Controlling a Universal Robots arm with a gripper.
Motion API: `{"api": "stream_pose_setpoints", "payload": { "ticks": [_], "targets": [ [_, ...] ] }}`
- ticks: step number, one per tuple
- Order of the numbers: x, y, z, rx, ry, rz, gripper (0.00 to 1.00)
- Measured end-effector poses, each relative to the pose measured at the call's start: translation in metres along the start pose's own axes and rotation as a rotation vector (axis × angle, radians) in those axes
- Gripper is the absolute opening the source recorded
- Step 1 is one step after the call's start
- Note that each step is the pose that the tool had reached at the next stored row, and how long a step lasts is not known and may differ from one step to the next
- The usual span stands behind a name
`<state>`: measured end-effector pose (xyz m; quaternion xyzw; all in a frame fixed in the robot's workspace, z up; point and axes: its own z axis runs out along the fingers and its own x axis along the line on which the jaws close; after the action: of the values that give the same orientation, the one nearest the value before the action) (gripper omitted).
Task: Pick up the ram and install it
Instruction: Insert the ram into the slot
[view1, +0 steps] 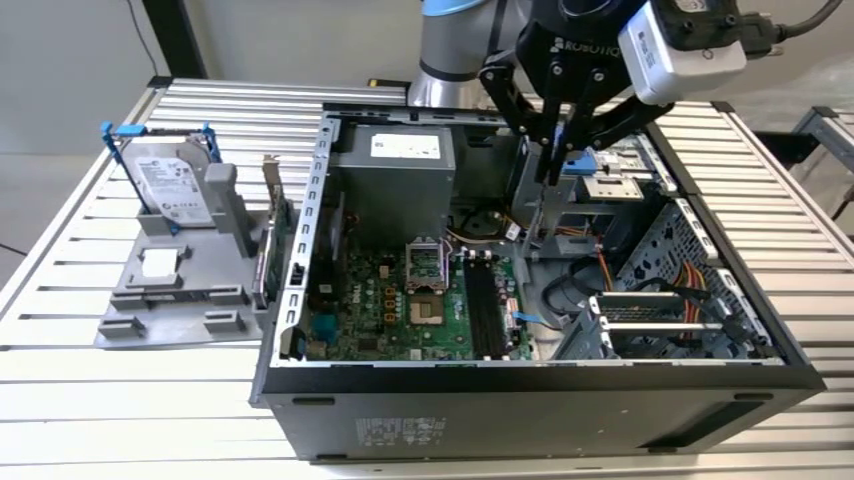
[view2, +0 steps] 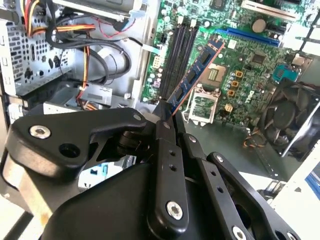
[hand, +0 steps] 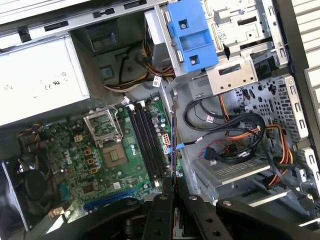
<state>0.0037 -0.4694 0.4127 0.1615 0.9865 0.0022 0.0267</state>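
Exterior view: bright, even light. Pale slatted table (view1: 80, 330) near washed out. Computer case (view1: 534, 420) front wall dark, interior shaded beneath arm.
Second wrist view: black gripper (view2: 165, 112) carries soft highlights. Ram (view2: 197, 70) well lit, edge glinting orange. Motherboard (view2: 240, 65) evenly lit.
First wrist view: power supply (hand: 35, 80) glares pale. Fan (hand: 25, 185) sunk in shadow. Table slats blown out white at corner.

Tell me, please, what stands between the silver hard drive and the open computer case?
In the exterior view, a card with a metal bracket stands upright in the grey holder, between the hard drive and the case.
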Motion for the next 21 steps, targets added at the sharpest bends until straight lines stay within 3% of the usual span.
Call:
{"api": "stream_pose_setpoints", "payload": {
  "ticks": [1,2,3,16,21],
  "targets": [
    [0.0,0.0,0.0,0.0071,0.015,-0.002,0.0],
    [0.0,0.0,0.0001,0.0121,0.0253,-0.007,0.0],
    [0.0001,0.0,0.0009,0.0121,0.0271,-0.019,0.0],
    [0.0007,-0.0002,0.0143,0.0029,0.0284,-0.252,0.0],
    [0.0011,-0.0003,0.0224,0.0013,0.0287,-0.293,0.0]
  ]
}}
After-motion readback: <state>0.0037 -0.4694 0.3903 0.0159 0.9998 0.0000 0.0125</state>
